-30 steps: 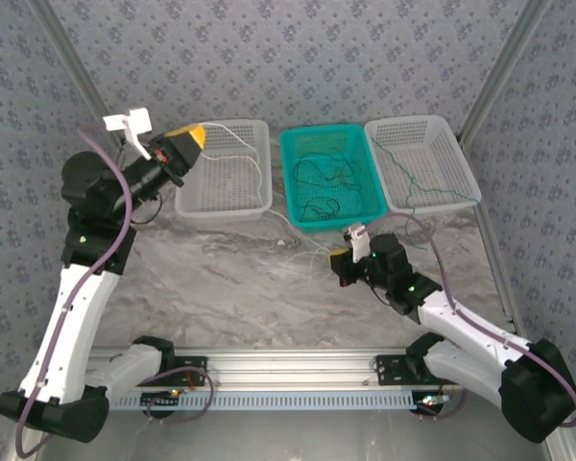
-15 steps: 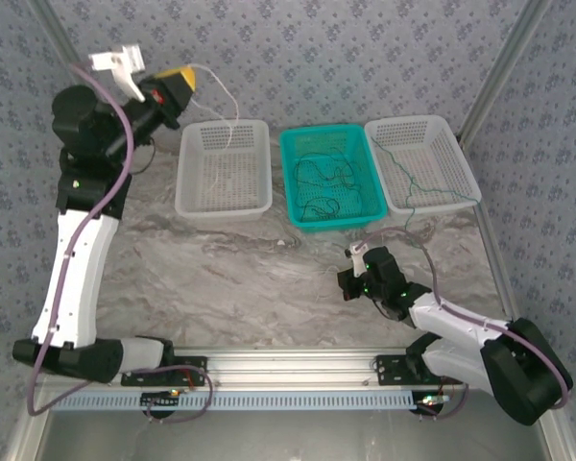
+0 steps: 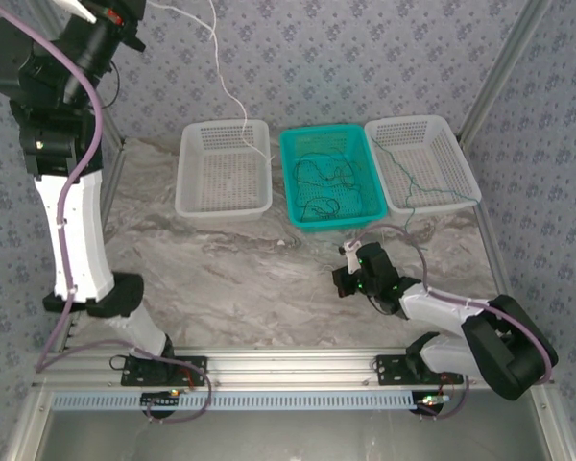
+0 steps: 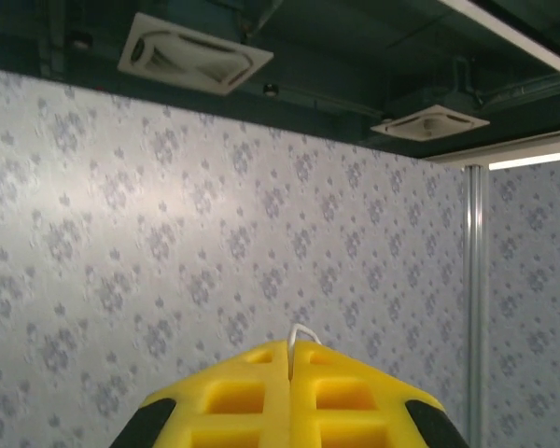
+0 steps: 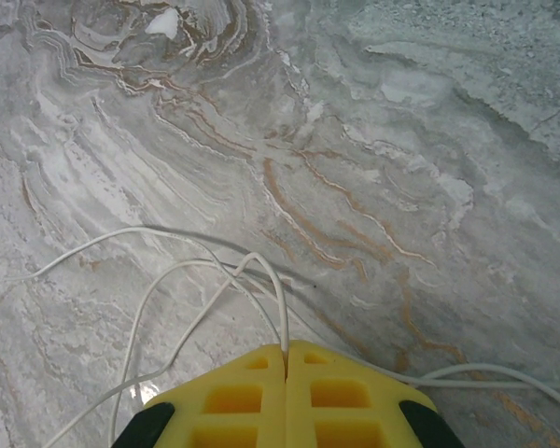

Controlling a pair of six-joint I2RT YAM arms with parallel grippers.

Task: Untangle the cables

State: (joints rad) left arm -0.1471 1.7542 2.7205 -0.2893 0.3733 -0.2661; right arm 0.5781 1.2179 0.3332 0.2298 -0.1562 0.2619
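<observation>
Where white cable (image 5: 280, 294) lies: veined marble table (image 5: 373, 140) | walls: grey floral wallpaper (image 4: 168, 233)

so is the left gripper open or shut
Shut: the left gripper has its jaws pressed together, with the white cable pinched between them.

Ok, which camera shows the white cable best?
Top external: there the white cable runs in a long line from the raised left arm down to the white basket. Left wrist gives a small loop nipped in the shut left pincer; right wrist, loops on the table at the right pincer.
</observation>
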